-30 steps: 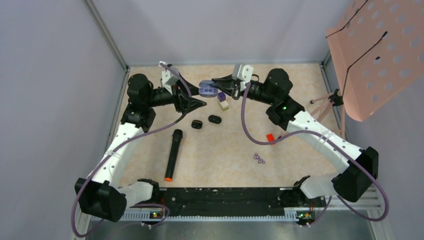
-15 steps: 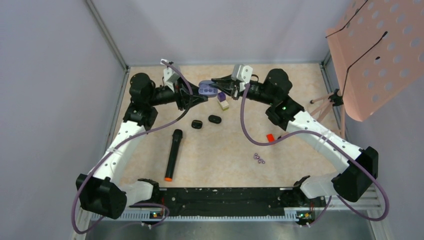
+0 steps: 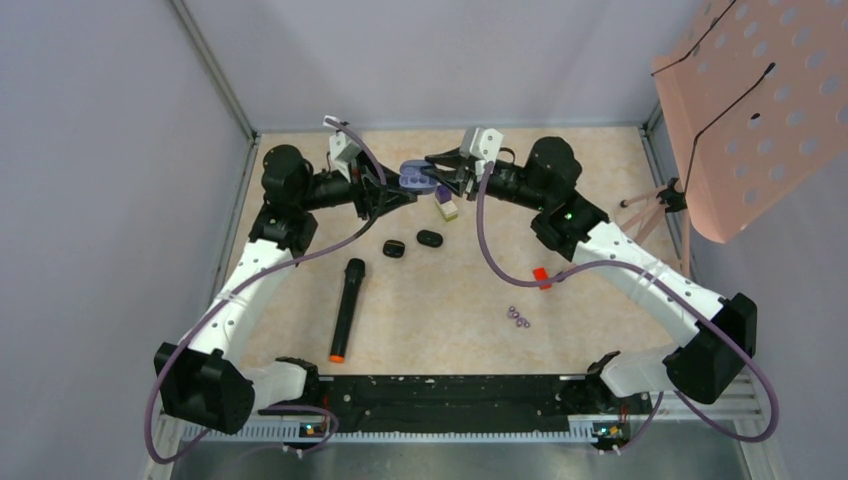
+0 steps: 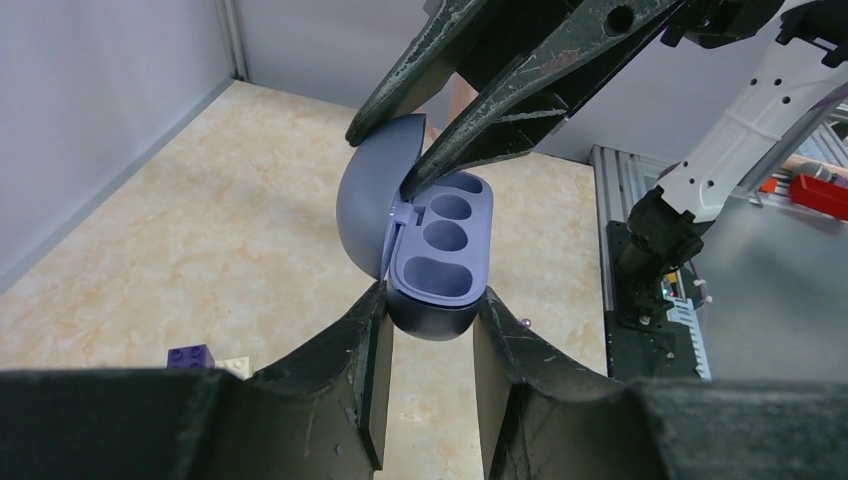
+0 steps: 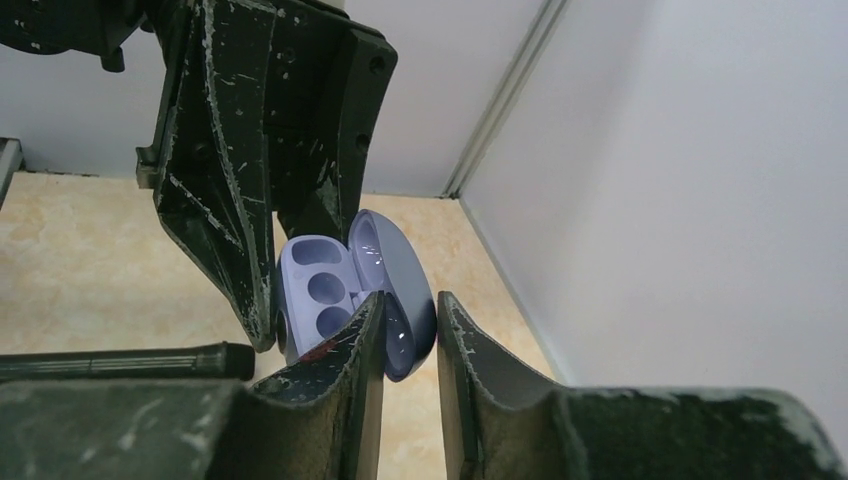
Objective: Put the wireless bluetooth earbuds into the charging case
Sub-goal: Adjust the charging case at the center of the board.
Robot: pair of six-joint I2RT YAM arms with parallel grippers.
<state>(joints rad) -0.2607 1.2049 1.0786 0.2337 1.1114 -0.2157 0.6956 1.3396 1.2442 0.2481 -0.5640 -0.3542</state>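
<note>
The purple charging case [image 3: 413,178] is up off the table at the far middle, its lid [image 4: 365,200] swung open and its wells [image 4: 447,235] empty. My left gripper [image 4: 430,300] is shut on the case's base, one finger on each side. My right gripper [image 5: 410,305] straddles the lid [image 5: 398,300]; one finger sits inside against it, the other just outside, the jaws a little apart. Two black earbuds [image 3: 393,249] [image 3: 429,238] lie on the table below the case, clear of both grippers.
A black microphone [image 3: 345,308] with an orange end lies left of centre. Purple and cream blocks [image 3: 446,203] sit under the right gripper [image 3: 438,172]. A red block [image 3: 541,275] and tiny purple rings [image 3: 518,317] lie right. A pink perforated board [image 3: 740,110] stands at the right wall.
My left gripper closed on the case's base. The right gripper's jaws have parted slightly around the lid.
</note>
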